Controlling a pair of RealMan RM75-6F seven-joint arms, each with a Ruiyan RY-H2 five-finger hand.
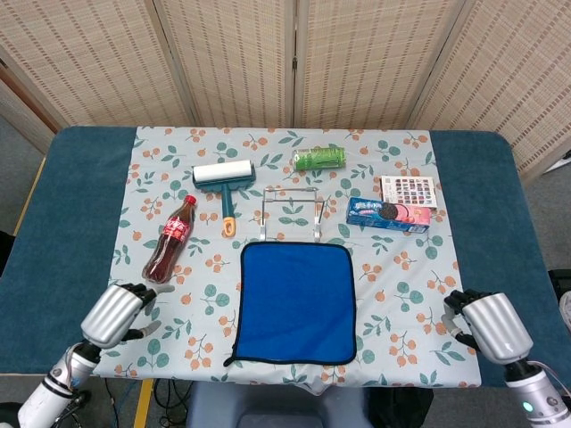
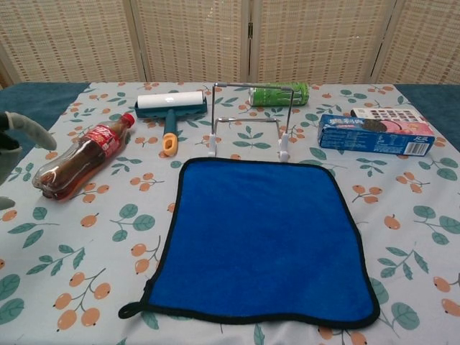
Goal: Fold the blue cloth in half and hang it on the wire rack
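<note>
The blue cloth (image 1: 297, 301) with black trim lies flat and unfolded on the floral tablecloth, near the front edge; in the chest view the cloth (image 2: 262, 237) fills the centre. Just behind it stands the empty wire rack (image 1: 290, 214), upright, and the chest view shows the rack (image 2: 251, 118) too. My left hand (image 1: 116, 314) hovers over the front left of the table, well left of the cloth, holding nothing; its fingers (image 2: 20, 129) show at the chest view's left edge. My right hand (image 1: 489, 324) is at the front right, apart from the cloth, also empty.
A cola bottle (image 1: 169, 239) lies left of the cloth, close to my left hand. A lint roller (image 1: 224, 182) lies left of the rack, and a green can (image 1: 319, 159) lies behind the rack. A cookie box (image 1: 389, 215) and a patterned card (image 1: 408, 190) sit at the right.
</note>
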